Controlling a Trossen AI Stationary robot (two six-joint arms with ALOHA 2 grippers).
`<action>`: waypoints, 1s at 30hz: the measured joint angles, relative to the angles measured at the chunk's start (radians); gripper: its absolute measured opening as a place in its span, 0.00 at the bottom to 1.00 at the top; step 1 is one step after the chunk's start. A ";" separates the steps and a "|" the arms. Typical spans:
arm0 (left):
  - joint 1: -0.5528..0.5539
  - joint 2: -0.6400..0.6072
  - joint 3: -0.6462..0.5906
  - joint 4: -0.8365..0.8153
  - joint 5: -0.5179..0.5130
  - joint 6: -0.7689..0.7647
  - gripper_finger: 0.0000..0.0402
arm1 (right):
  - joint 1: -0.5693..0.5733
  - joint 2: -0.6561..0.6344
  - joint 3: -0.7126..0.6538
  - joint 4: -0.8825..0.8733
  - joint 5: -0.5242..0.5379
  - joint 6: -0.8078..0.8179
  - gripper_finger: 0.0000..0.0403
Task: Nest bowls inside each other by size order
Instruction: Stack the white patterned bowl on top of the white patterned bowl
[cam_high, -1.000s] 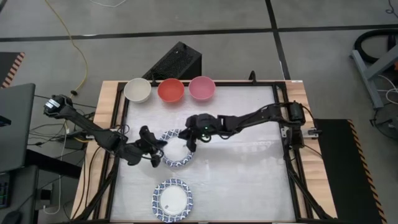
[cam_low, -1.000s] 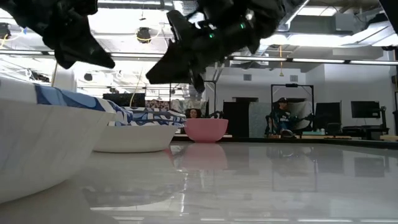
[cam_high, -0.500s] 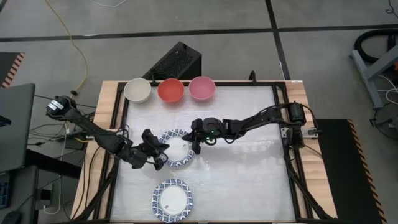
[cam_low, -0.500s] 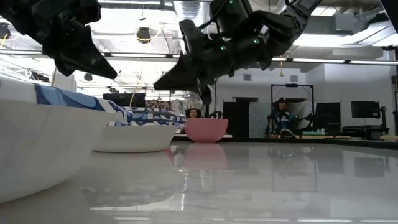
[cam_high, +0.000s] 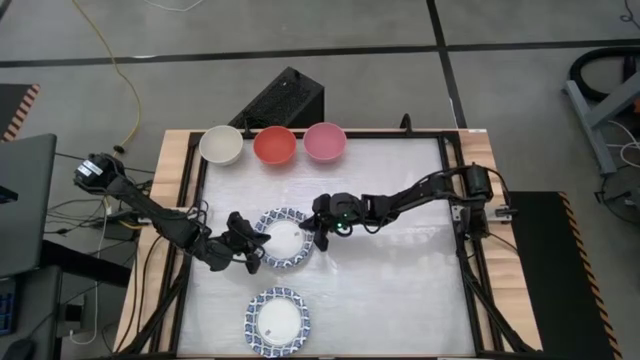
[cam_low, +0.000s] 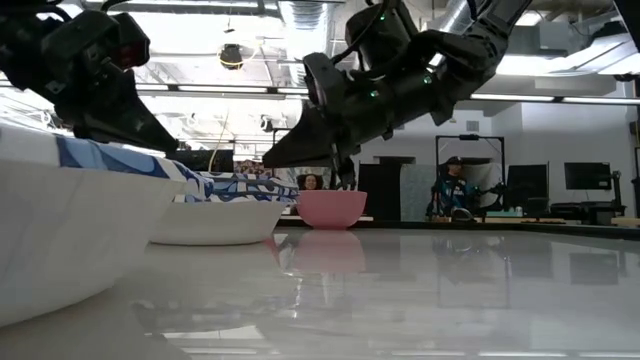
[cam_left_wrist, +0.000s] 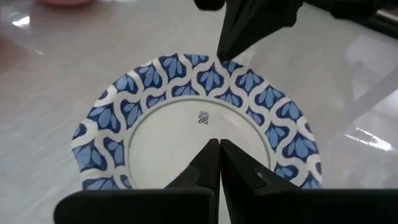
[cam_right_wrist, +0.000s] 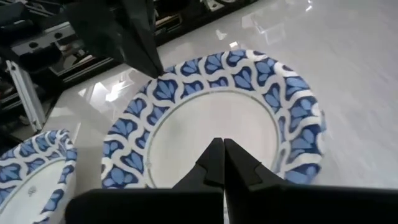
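Observation:
A blue-and-white patterned bowl (cam_high: 284, 239) with a white centre rests on its base at the table's middle; whether others are nested under it I cannot tell. A second patterned bowl (cam_high: 277, 320) sits near the front edge. Cream (cam_high: 221, 145), red (cam_high: 274, 145) and pink (cam_high: 325, 141) bowls stand in a row at the far edge. My left gripper (cam_high: 256, 248) is shut over the middle bowl's left rim, with its tips (cam_left_wrist: 219, 144) above the bowl (cam_left_wrist: 199, 124). My right gripper (cam_high: 321, 237) is shut just off the bowl's right rim (cam_right_wrist: 292, 118). Both hang above the bowl in the low view.
A black box (cam_high: 283, 100) stands beyond the table's far edge. The table's right half (cam_high: 400, 290) is bare white surface inside a black frame. A person sits in the room behind (cam_low: 455, 190).
The patterned bowl in the middle has stayed level and still shows as one round. My right gripper has drawn back toward the table's right edge, off the bowl. My left gripper has stayed by the bowl's left rim.

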 joint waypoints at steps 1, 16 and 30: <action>0.000 0.000 0.000 -0.003 0.000 0.000 0.00 | 0.002 0.010 0.002 -0.001 0.001 -0.001 0.03; 0.002 0.045 0.000 -0.014 0.028 -0.005 0.00 | 0.026 0.056 0.001 -0.006 0.031 0.001 0.03; 0.002 0.046 0.000 -0.126 0.052 -0.047 0.00 | 0.023 0.056 0.001 -0.002 0.030 0.008 0.03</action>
